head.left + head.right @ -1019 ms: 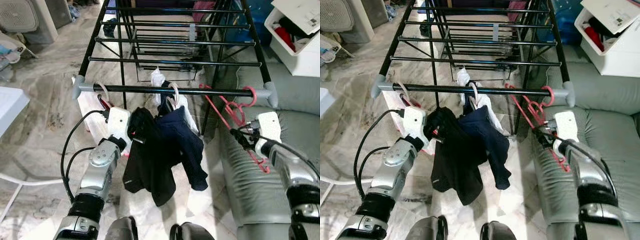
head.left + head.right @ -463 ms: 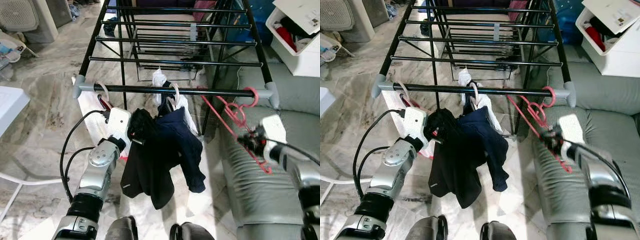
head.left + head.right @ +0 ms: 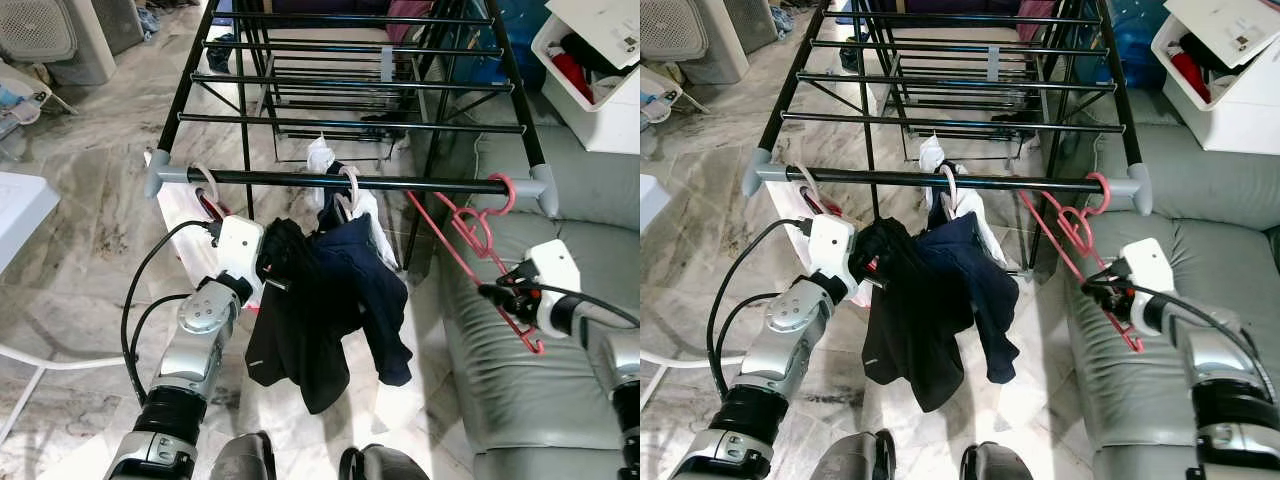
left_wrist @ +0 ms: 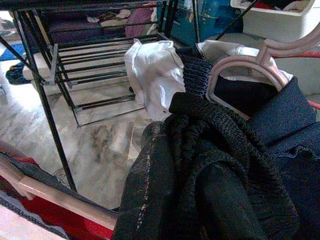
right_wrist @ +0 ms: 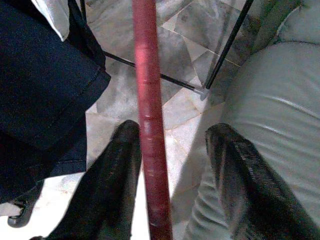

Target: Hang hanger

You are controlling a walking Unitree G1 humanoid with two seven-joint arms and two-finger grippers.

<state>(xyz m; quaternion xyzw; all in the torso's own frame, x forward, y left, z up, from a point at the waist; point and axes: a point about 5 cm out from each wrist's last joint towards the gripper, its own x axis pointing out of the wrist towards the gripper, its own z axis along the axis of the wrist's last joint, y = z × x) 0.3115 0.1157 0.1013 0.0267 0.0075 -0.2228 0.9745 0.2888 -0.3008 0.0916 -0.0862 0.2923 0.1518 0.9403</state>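
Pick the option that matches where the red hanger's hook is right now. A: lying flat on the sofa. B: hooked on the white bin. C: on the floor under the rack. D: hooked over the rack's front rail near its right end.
D: the red hanger has its hook looped over the front rail near the right end, its body slanting down toward the right gripper, whose fingers stand open around its bar.

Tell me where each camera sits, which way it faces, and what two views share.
Left and right eye views: head, looking down at the drying rack; both arms show.
Left wrist view: looks at the dark clothes.
Right wrist view: looks along the open right claw straddling the red hanger.
Shared: eye and right wrist views show that hanger.
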